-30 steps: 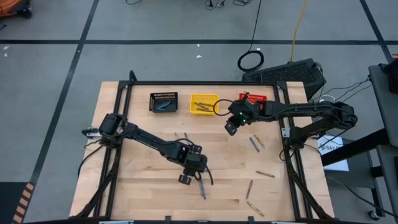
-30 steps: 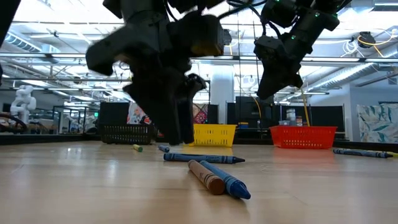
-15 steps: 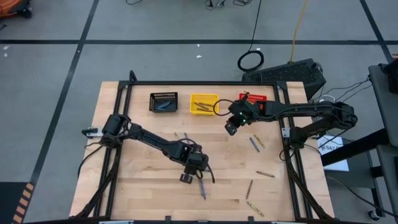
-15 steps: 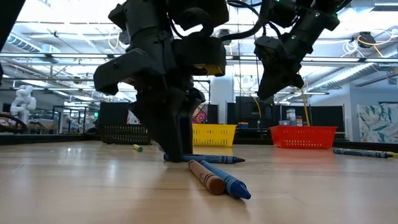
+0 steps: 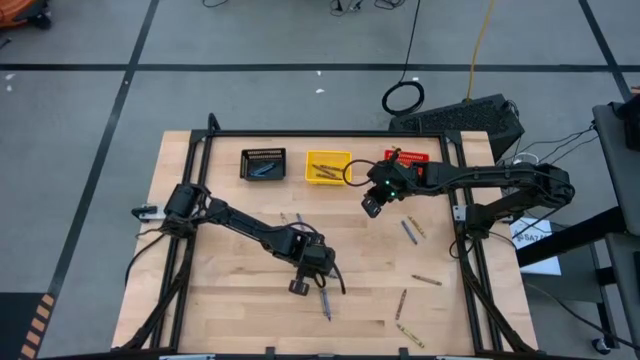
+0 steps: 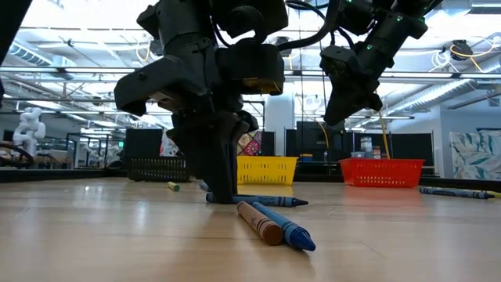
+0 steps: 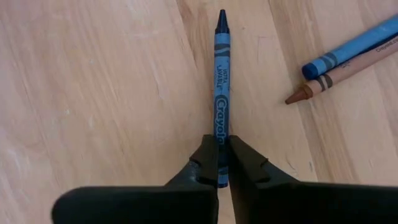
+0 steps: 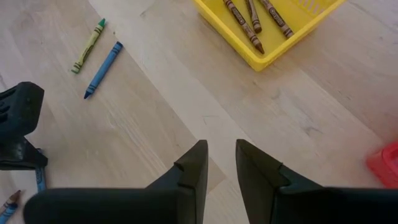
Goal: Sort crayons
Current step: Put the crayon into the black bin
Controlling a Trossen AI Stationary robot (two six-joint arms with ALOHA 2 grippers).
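Observation:
A dark blue crayon [image 7: 222, 93] lies flat on the wooden table, with my left gripper [image 7: 222, 163] down on it and shut; in the low view it sticks out sideways from the fingers [image 6: 262, 200]. A brown and a light blue crayon [image 6: 275, 224] lie side by side just nearer the front edge. My right gripper [image 8: 221, 163] hangs open above the table near the yellow bin [image 5: 328, 166], with nothing between its fingers. More crayons lie scattered on the table's right half [image 5: 408, 230]. My left gripper pinches the dark blue crayon between its two fingers near its blunt back end [image 7: 222, 149]. The fingers come steeply from above, one on each long side. The crayon lies flat on the table, its tip [image 7: 221, 17] pointing away from the gripper.
A black bin [image 5: 264, 163], the yellow bin holding brown crayons [image 8: 249, 25] and a red bin [image 5: 408, 160] stand in a row at the far edge. A green [image 8: 89, 45] and a blue crayon [image 8: 102, 68] lie mid-table. Loose crayons lie toward the near right corner [image 5: 410, 335].
My left gripper has sunk the last bit down to the table over the dark blue crayon and has shut on it. The crayon lies where it was. The right arm has kept still.

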